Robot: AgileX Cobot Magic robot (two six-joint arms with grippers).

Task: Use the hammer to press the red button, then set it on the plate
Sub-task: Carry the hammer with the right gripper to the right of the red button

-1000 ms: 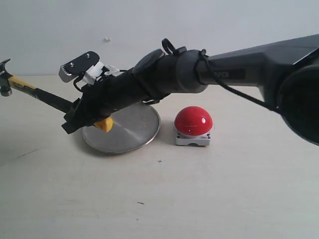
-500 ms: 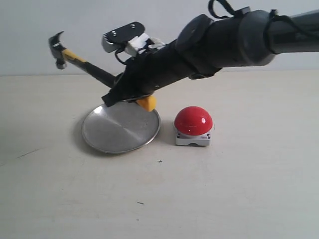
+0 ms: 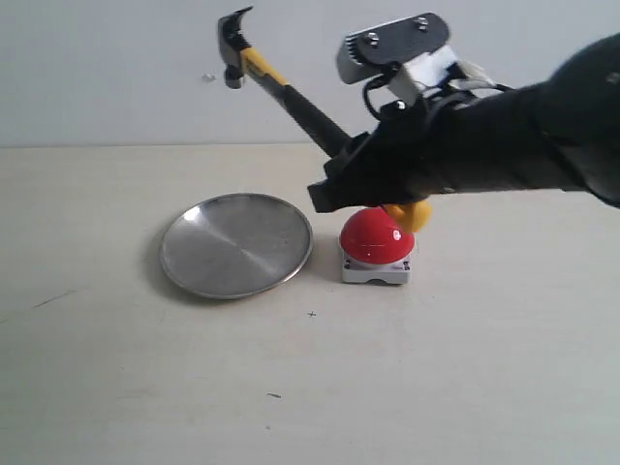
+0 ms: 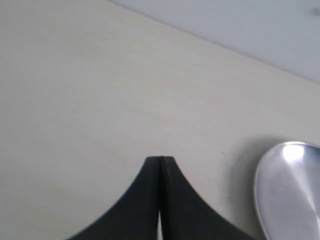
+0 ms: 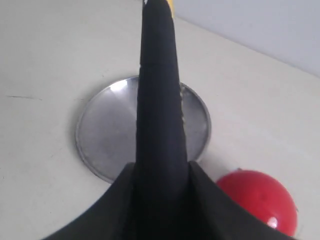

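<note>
My right gripper (image 3: 334, 189) is shut on the hammer (image 3: 291, 97), which it holds by the black handle. The handle slants up to the left, so the dark head sits high above the plate (image 3: 235, 244). Its yellow butt end (image 3: 409, 214) shows in front of the red button (image 3: 376, 235), held up in the air clear of the dome. In the right wrist view the handle (image 5: 159, 95) runs out from between the jaws (image 5: 161, 167) over the plate (image 5: 107, 132), with the red button (image 5: 260, 197) beside it. My left gripper (image 4: 160, 159) is shut on nothing above bare table, the plate's edge (image 4: 287, 192) nearby.
The silver plate lies empty just left of the button on the pale table (image 3: 310, 387). A plain light wall stands behind. My right arm (image 3: 523, 145) reaches in from the right above the button.
My right gripper has swung the hammer rightward and upward, from over the plate to above the button. The head has risen and the yellow butt is now held high, clear of the dome.
</note>
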